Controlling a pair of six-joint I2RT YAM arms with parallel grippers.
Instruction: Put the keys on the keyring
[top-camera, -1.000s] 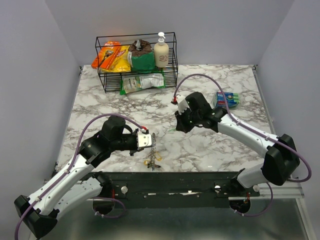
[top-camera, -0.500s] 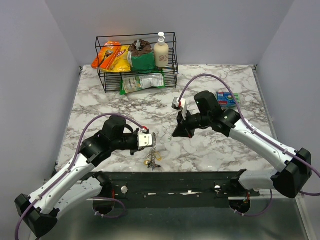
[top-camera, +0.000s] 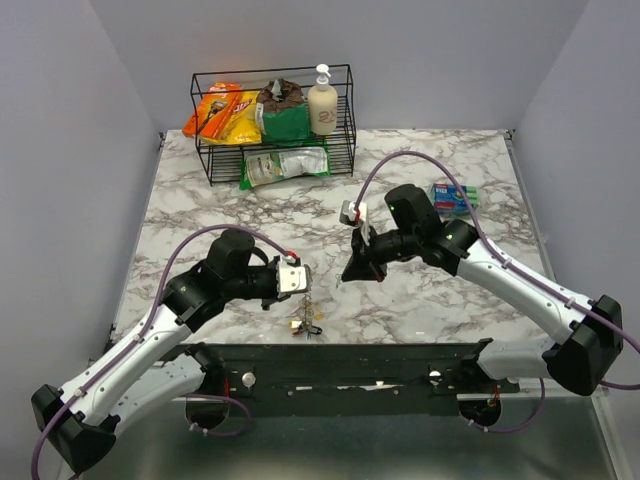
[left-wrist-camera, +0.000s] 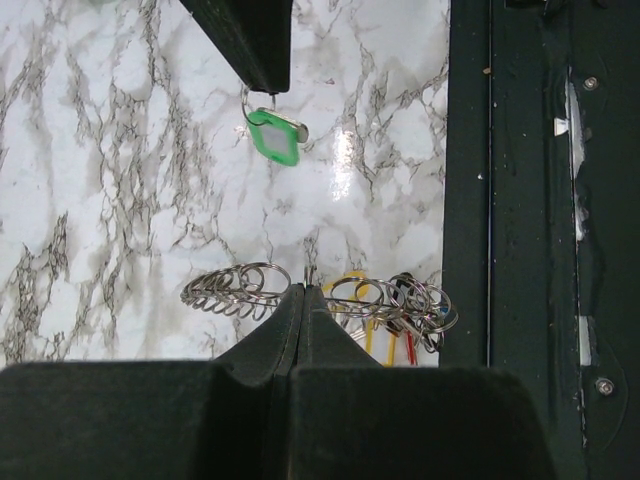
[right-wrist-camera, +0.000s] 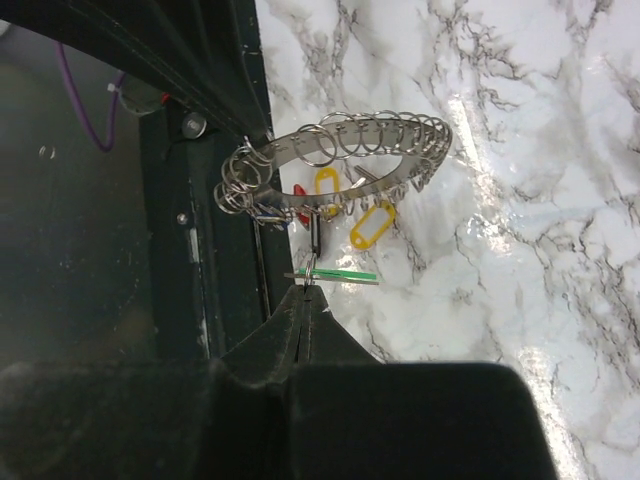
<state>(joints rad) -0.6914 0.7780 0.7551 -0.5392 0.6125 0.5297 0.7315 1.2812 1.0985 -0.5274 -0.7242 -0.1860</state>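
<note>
My left gripper (left-wrist-camera: 303, 291) is shut on the keyring (left-wrist-camera: 230, 292), a grey metal ring strung with many small split rings. It holds the ring up by the table's front edge (top-camera: 303, 285). Yellow (right-wrist-camera: 370, 225) and red (right-wrist-camera: 300, 190) keys hang from the ring (right-wrist-camera: 340, 160). My right gripper (right-wrist-camera: 308, 286) is shut on the small split ring of a green key (right-wrist-camera: 345, 274), seen edge-on just short of the keyring. In the left wrist view the green key (left-wrist-camera: 275, 136) hangs under the right finger (left-wrist-camera: 250, 40). In the top view my right gripper (top-camera: 349, 272) is just right of the keyring (top-camera: 305, 303).
A wire basket (top-camera: 200, 120) at the back holds snack bags and a soap bottle (top-camera: 322, 105). A green packet (top-camera: 285, 165) lies in front of it. A blue box (top-camera: 455, 197) lies at the right. The black front rail (left-wrist-camera: 520, 200) runs right beside the keyring.
My right gripper has swung left and nearer with the green key, closing on the keyring. My left gripper has shifted slightly, still holding the ring.
</note>
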